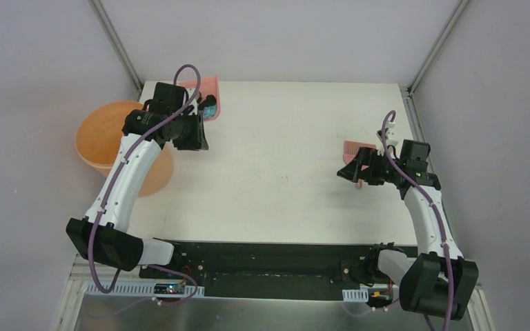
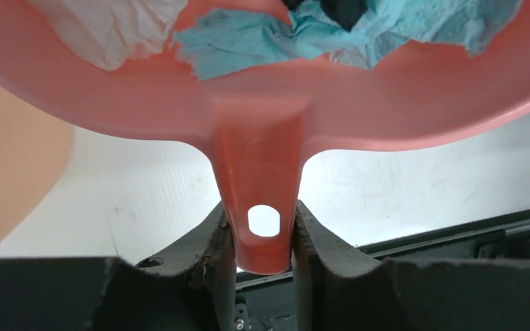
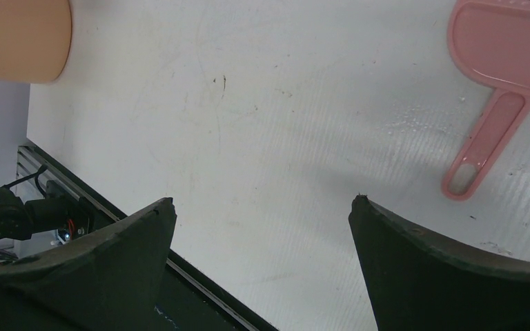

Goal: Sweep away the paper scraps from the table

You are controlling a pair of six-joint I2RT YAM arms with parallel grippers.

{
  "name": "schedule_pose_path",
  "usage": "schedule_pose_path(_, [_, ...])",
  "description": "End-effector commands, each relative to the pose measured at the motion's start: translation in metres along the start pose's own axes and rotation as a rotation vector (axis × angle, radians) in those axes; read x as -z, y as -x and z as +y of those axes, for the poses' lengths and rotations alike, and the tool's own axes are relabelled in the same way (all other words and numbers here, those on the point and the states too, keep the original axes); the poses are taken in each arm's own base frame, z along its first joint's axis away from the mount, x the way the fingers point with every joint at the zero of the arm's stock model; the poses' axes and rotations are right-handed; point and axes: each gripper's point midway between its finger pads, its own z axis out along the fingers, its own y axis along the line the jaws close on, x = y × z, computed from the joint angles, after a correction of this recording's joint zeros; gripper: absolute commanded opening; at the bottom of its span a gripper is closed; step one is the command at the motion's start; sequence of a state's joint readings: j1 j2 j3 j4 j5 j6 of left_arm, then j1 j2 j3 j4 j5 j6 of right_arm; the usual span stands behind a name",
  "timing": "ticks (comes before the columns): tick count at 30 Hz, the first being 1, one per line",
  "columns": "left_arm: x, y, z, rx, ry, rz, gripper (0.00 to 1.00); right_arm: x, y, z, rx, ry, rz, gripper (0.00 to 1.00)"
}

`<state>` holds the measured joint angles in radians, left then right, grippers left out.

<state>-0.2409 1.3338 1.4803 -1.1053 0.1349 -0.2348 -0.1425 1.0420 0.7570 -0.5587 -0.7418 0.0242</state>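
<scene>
Pink dustpan (image 2: 259, 138) in left claw (image 2: 260, 238), scraps (image 2: 248, 38) aboard

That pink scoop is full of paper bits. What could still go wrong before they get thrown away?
1. The left hand pinches the dustpan only by the end of its narrow handle, so the pan could twist or slip and spill the paper scraps.
2. From above, the pan seems to sit over a corner of the table, beside the orange bucket rather than over it. Tipping too soon would likely drop scraps back onto the table.
</scene>
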Motion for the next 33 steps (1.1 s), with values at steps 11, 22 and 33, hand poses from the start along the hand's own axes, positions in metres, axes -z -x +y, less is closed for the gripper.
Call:
schedule_pose_path(11, [0.011,0.063,-0.016,0.059,-0.051,-0.163,0.00,-0.005,0.004,-0.005,0.005,0.015,0.007,1.00])
schedule_pose_path(22, [0.029,0.075,-0.007,0.162,-0.120,-0.256,0.00,-0.008,0.002,-0.009,-0.007,0.000,0.019,1.00])
schedule_pose_path(33, [0.046,0.071,0.026,0.303,-0.130,-0.367,0.00,-0.009,0.002,-0.012,-0.008,-0.009,0.020,1.00])
